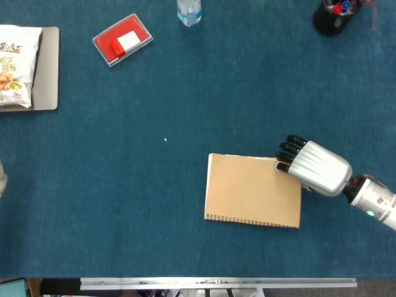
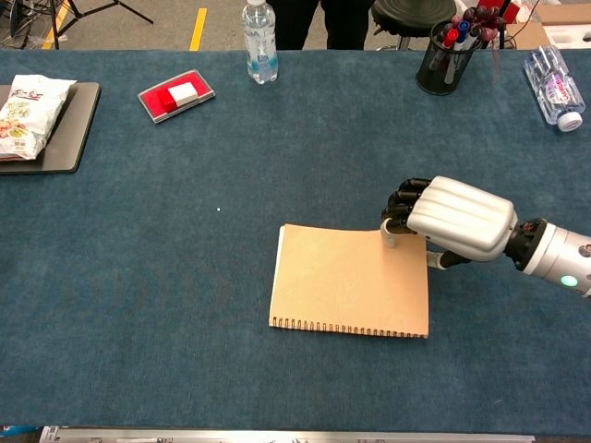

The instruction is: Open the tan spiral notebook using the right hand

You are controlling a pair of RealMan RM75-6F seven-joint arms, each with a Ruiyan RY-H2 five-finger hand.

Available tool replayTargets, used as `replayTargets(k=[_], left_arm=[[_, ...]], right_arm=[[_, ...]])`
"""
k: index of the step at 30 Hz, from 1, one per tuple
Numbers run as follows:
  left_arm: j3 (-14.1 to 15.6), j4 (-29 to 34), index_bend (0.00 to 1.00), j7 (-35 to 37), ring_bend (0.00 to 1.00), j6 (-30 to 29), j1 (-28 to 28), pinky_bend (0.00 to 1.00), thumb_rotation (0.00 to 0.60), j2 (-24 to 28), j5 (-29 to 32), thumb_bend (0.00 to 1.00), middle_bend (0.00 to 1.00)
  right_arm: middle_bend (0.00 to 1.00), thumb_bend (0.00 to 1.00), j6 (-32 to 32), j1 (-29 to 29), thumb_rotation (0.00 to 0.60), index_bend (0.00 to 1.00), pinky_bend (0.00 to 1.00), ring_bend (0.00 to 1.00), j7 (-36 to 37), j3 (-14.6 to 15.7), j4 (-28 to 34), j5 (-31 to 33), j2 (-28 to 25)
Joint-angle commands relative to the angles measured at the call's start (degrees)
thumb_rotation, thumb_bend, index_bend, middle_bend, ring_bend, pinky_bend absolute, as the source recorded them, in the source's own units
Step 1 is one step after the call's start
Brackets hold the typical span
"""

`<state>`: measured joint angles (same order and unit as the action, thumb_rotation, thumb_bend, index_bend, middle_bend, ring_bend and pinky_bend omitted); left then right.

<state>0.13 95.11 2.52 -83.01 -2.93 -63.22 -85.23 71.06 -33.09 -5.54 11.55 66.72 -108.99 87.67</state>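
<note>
The tan spiral notebook (image 1: 250,189) (image 2: 346,281) lies closed on the blue table, right of centre, with its spiral binding along the near edge. It sits slightly skewed. My right hand (image 1: 315,167) (image 2: 457,217) is at its far right corner, fingers curled in, with the dark fingertips (image 1: 286,154) pressing down on the cover near the far edge. The cover is flat, not lifted. I cannot see whether the thumb reaches under the edge. A bit of my left hand shows at the left edge of the head view.
A red box (image 1: 122,39) (image 2: 176,95) and an upright water bottle (image 1: 189,11) (image 2: 259,37) stand at the far side. A pen cup (image 1: 331,15) (image 2: 448,55) and a lying bottle (image 2: 554,88) are far right. A snack bag (image 1: 13,65) on a dark tray (image 1: 49,68) is far left.
</note>
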Motion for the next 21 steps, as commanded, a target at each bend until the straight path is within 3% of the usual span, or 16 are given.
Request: replayTargets(k=[1,8,21], left_arm=[[-0.05,-0.02,0.66,-0.1,0.57,0.08,-0.04,0.72,0.6,-0.04,0.11,0.3,0.61],[-0.04,-0.05,0.66,-0.41,0.57,0.07,-0.04,0.72,0.6,-0.15,0.11,0.3,0.61],[-0.01,-0.2,0.66,-0.54,0.57,0.26,-0.11,0.72,0.6,-0.3,0.17,0.3,0.61]], right_arm=[[0.5,0.38,0.51,0.51,0.6,0.56,0.31,0.36,-0.96,0.05,0.88,-0.01,-0.92],[0.51,0.4,0.09,1.83,0.6,0.58,0.32,0.38,-7.03,0.11,6.03,0.48,-4.08],[0.51,0.4,-5.47,4.16,0.6,0.58,0.32,0.38,-23.06,0.31,22.69,4.0,-13.84]])
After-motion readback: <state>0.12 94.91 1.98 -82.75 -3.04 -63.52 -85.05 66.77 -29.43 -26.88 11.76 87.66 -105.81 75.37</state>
